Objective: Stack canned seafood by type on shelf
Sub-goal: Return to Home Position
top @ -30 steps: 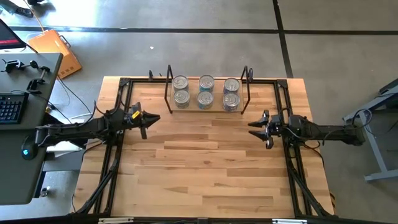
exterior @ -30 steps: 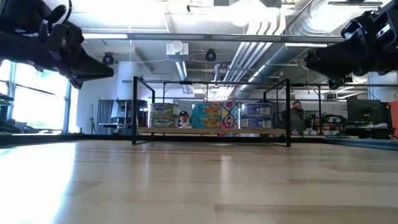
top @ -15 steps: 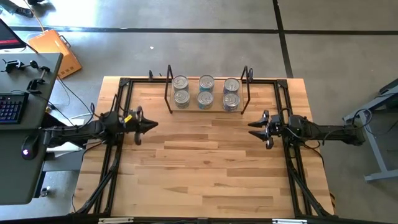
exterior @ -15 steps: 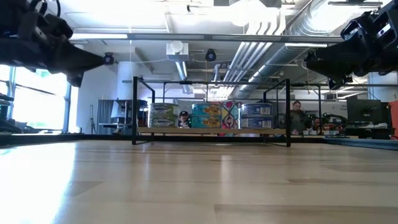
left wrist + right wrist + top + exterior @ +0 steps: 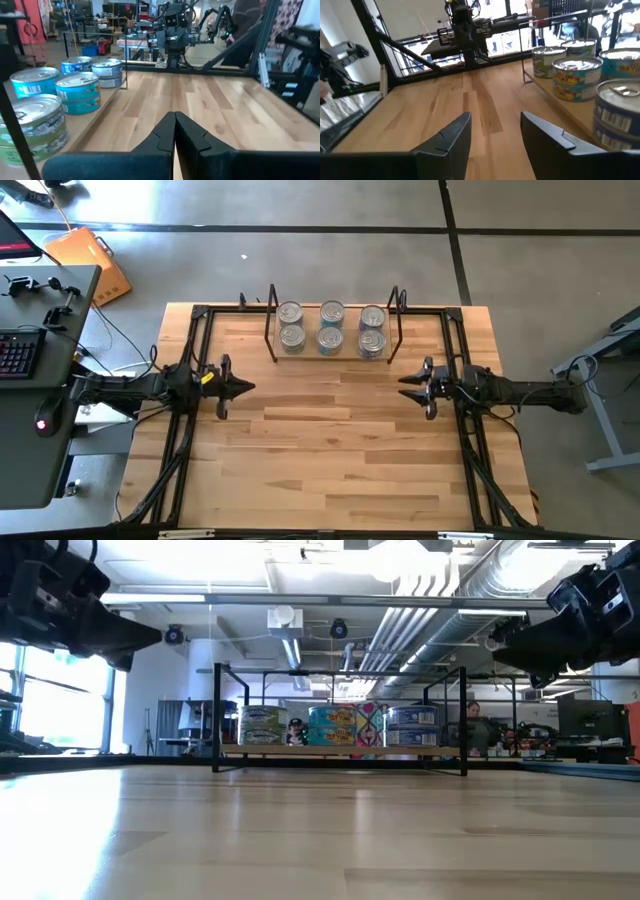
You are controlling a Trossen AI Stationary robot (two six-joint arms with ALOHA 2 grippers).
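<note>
The shelf (image 5: pixel 272 330) is standing at the far edge of the wooden table (image 5: pixel 330 450), and all of the canned seafood (image 5: pixel 331 338) is sitting on its board between the two black wire ends. From above, six silver lids are showing in two rows of three. The left wrist view is showing the tins stacked two high. The stack (image 5: pixel 31 125) at the shelf's left end is wearing greenish labels, the stack (image 5: pixel 78 93) next along is wearing teal ones, and the one (image 5: pixel 108 73) at the far end is wearing darker blue.

The left gripper (image 5: pixel 240 387) is hovering off the shelf's left end, out in front of it and well apart from it, above bare tabletop. Its two dark fingers (image 5: pixel 165 132) are pressing together with nothing between them, pointing along the shelf's front toward the other arm.

The right gripper (image 5: pixel 408 386) is hanging off the shelf's right end, also out in front and clear of the wire frame. Its fingers (image 5: pixel 451 134) are standing apart, with only open air and tabletop showing in the gap. It is pointing back along the shelf's front toward the left arm.

From table height both grippers are floating higher than the shelf's top bar, one to each side of it. Nothing is touching the tins. A person (image 5: pixel 474 723) is standing far back in the room, beyond the shelf's right end.
</note>
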